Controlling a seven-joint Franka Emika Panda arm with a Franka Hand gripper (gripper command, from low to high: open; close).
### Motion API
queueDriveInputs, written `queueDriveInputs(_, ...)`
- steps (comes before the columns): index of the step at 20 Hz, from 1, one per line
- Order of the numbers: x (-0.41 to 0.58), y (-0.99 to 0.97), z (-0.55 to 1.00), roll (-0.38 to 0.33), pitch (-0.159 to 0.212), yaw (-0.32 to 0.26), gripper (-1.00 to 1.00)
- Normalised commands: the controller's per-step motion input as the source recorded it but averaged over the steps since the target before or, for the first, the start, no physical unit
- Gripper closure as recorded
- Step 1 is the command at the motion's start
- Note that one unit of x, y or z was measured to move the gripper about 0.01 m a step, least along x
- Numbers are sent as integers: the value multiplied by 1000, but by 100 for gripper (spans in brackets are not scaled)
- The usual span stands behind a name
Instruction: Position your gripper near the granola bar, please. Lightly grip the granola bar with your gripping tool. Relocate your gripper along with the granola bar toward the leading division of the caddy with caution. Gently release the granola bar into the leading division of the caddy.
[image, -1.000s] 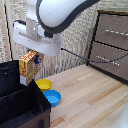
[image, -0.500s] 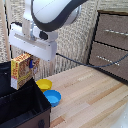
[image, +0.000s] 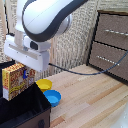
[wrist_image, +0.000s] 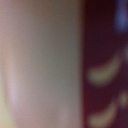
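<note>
The white claw gripper (image: 28, 71) w/ fingers shut on the yellow-orange granola bar carton (image: 14, 80) should go down slow & straight into the big black fabric caddy (image: 30, 105).

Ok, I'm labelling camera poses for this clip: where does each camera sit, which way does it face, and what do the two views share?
Exterior view: off the arm, above the table, facing the caddy, yellow bowl, blue bowl and drawer cabinet; the white arm and hand show.
Wrist view: on the wrist, pressed close to the granola bar; all blur, no fingers discernible.
Shared: only the granola bar, upright over the caddy.
</note>
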Motion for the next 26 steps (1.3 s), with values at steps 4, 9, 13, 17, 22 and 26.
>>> queueDriveInputs(4,-17,564,-90,-7,54,-211,100)
queueDriveInputs(9,-71,566,-298,-64,71,-220,100)
queueDriveInputs(13,-130,386,-139,-97,43,-238,-100)
queueDriveInputs(17,-211,-30,220,-33,143,-261,100)
queueDriveInputs(22,-186,-59,526,69,56,-279,100)
queueDriveInputs(26,-224,142,396,61,2,-233,100)
